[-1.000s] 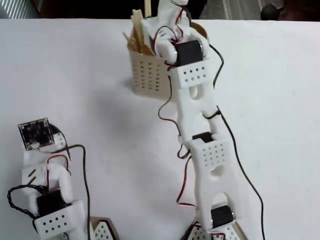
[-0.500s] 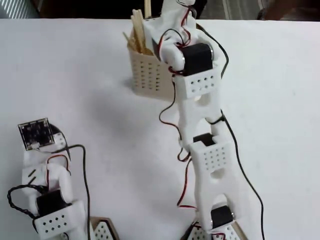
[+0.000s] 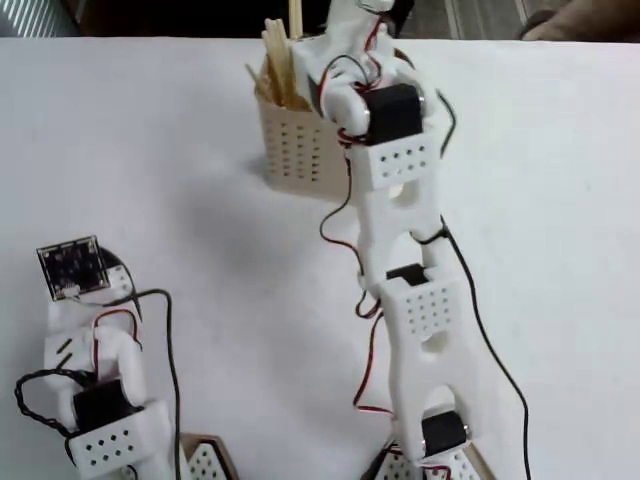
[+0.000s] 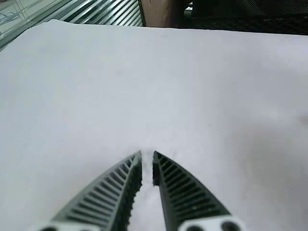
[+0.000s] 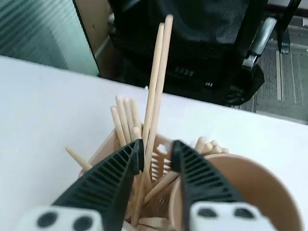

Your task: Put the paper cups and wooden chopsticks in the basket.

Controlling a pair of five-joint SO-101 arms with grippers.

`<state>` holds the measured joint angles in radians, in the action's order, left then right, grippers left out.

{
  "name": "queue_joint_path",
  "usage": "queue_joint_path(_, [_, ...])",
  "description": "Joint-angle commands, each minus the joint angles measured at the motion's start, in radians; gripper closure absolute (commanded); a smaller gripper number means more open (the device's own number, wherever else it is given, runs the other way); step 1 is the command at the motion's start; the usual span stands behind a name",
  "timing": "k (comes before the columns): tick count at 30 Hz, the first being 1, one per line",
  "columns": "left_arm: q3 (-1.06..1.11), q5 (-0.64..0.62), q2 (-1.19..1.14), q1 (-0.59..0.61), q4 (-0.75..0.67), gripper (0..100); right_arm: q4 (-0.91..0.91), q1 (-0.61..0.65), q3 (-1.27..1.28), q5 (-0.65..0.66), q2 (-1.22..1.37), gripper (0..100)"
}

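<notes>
A cream perforated basket (image 3: 295, 150) stands at the far middle of the table, with several wooden chopsticks (image 3: 275, 60) standing in it. My right gripper (image 5: 156, 144) hovers just above it, open. A tall pair of chopsticks (image 5: 158, 77) stands upright between its fingers, against one finger and clear of the other. A brown paper cup (image 5: 250, 178) sits in the basket beside them. My left gripper (image 4: 147, 156) is shut over bare table at the near left, holding nothing.
The white table (image 3: 150, 150) stretches wide around the basket. The right arm (image 3: 410, 260) runs from the near edge up to the basket. The left arm (image 3: 95, 380) is folded at the near left corner. A black chair (image 5: 202, 43) stands beyond the far edge.
The right arm's wrist has shifted a little to the right and back toward the near edge. The tall chopsticks have stayed in place. The left arm has not moved.
</notes>
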<state>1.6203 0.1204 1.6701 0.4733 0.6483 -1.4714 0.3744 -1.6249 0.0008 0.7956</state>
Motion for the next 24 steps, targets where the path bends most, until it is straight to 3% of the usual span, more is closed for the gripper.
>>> queue_joint_path(1, [-0.028, -0.003, 0.013, -0.021, -0.005, 93, 0.053, -0.013, -0.035, -0.011, 0.001, 79.6])
queue_joint_path(9, [-0.028, -0.003, 0.013, -0.022, -0.005, 93, 0.211, -0.031, -0.035, -0.222, 0.096, 71.4])
queue_joint_path(15, [-0.028, -0.003, 0.013, -0.022, -0.005, 93, 0.309, -0.028, -0.035, -0.262, 0.153, 71.5])
queue_joint_path(24, [-0.029, -0.003, 0.013, -0.022, -0.005, 93, 0.257, -0.036, -0.035, -0.315, 0.166, 71.5])
